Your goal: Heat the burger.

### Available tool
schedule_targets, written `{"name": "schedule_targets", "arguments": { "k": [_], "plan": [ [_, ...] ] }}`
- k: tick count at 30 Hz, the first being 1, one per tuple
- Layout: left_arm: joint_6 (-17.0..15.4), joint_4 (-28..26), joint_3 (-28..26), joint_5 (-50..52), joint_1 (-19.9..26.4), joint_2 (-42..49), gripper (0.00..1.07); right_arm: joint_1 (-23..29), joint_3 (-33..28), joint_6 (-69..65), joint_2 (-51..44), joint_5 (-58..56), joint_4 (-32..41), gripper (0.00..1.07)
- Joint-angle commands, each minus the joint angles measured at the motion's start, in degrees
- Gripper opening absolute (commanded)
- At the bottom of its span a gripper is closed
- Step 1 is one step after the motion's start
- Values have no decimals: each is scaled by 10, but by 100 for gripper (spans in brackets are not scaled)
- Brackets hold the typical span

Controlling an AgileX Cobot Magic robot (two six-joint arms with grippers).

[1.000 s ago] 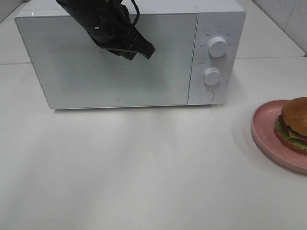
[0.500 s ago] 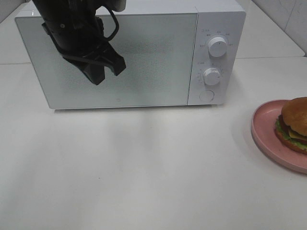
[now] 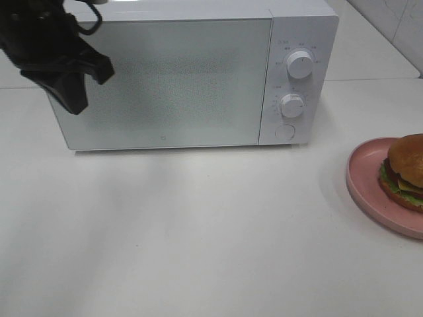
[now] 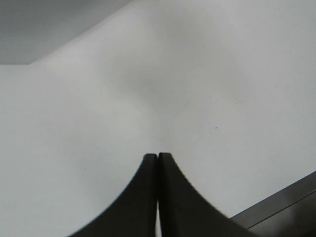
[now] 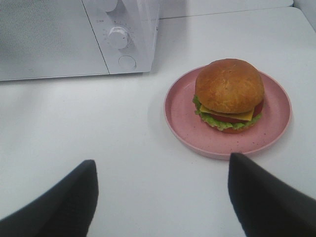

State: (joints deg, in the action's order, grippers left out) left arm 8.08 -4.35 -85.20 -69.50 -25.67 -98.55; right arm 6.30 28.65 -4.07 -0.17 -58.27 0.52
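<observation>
The burger sits on a pink plate at the table's right edge; it also shows in the right wrist view on the plate. The white microwave stands at the back with its door shut. My left gripper hangs in front of the microwave's left edge, far from the burger. In the left wrist view the left gripper is shut and empty over the bare table. My right gripper is open and empty, a short way in front of the plate; it is out of the exterior view.
The microwave has two knobs and a round button on its right panel. The white table stretches in front of it. A tiled wall rises at the back right.
My left arm has swung left across the microwave door, from its upper middle to its left edge. The burger and plate have not moved.
</observation>
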Motion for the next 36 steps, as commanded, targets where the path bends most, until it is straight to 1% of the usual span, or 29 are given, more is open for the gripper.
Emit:
{"name": "schedule_targets", "arguments": {
  "k": [1, 2, 3, 4, 5, 6, 7, 8, 9, 10, 11, 14, 16, 19, 21, 22, 24, 27, 29, 31, 32, 33, 34, 35, 36],
  "plan": [
    [-5, -8, 29, -40, 22, 31, 0, -3, -1, 9, -16, 7, 3, 69],
    [-11, -7, 60, -39, 45, 63, 0, -3, -1, 9, -16, 7, 3, 69],
    [-11, -7, 60, -39, 45, 63, 0, -3, -1, 9, -16, 7, 3, 69],
    [-17, -5, 93, -38, 69, 97, 0, -3, -1, 9, -16, 7, 3, 69],
    [-21, -3, 107, -38, 77, 112, 0, -3, -1, 9, -16, 7, 3, 69],
    [-21, -3, 107, -38, 77, 112, 0, -3, -1, 9, -16, 7, 3, 69],
    [-33, 3, 142, -38, 97, 149, 0, -3, -1, 9, -16, 7, 3, 69],
    [-39, 5, 155, -38, 103, 165, 0, -3, -1, 9, -16, 7, 3, 69],
    [-39, 5, 155, -38, 103, 165, 0, -3, -1, 9, -16, 7, 3, 69],
    [-50, 10, 186, -35, 115, 206, 0, -3, -1, 9, -16, 7, 3, 69],
    [-54, 12, 219, -26, 119, 250, 0, -3, -1, 9, -16, 7, 3, 69],
    [-54, 13, 235, -23, 119, 269, 0, -3, -1, 9, -16, 7, 3, 69],
    [-54, 7, 290, -15, 119, 351, 0, -3, -1, 9, -16, 7, 3, 69],
    [-54, 5, 301, -14, 119, 370, 0, -3, -1, 9, -16, 7, 3, 69],
    [-54, 1, 345, -13, 119, 449, 0, -3, -1, 9, -16, 7, 3, 69],
    [-54, 1, 345, -13, 119, 449, 0, -3, -1, 9, -16, 7, 3, 69],
    [-54, -6, 372, -13, 119, 504, 0, -3, -1, 9, -16, 7, 3, 69],
    [-54, -10, 380, -13, 119, 523, 0, -3, -1, 9, -16, 7, 3, 69],
    [-54, -20, 405, -13, 119, 593, 0, -3, -1, 9, -16, 7, 3, 69],
    [-54, -21, 411, -13, 119, 611, 0, -3, -1, 9, -16, 7, 3, 69],
    [-47, -22, 421, -13, 119, 642, 0, -3, -1, 9, -16, 7, 3, 69],
    [-47, -22, 421, -13, 119, 642, 0, -3, -1, 9, -16, 7, 3, 69],
    [-44, -22, 427, -13, 119, 661, 0, -3, -1, 9, -16, 7, 3, 69],
    [-34, -22, 439, -13, 119, 700, 0, -3, -1, 9, -16, 7, 3, 69],
    [-34, -22, 439, -13, 119, 700, 0, -3, -1, 9, -16, 7, 3, 69]
  ]
}}
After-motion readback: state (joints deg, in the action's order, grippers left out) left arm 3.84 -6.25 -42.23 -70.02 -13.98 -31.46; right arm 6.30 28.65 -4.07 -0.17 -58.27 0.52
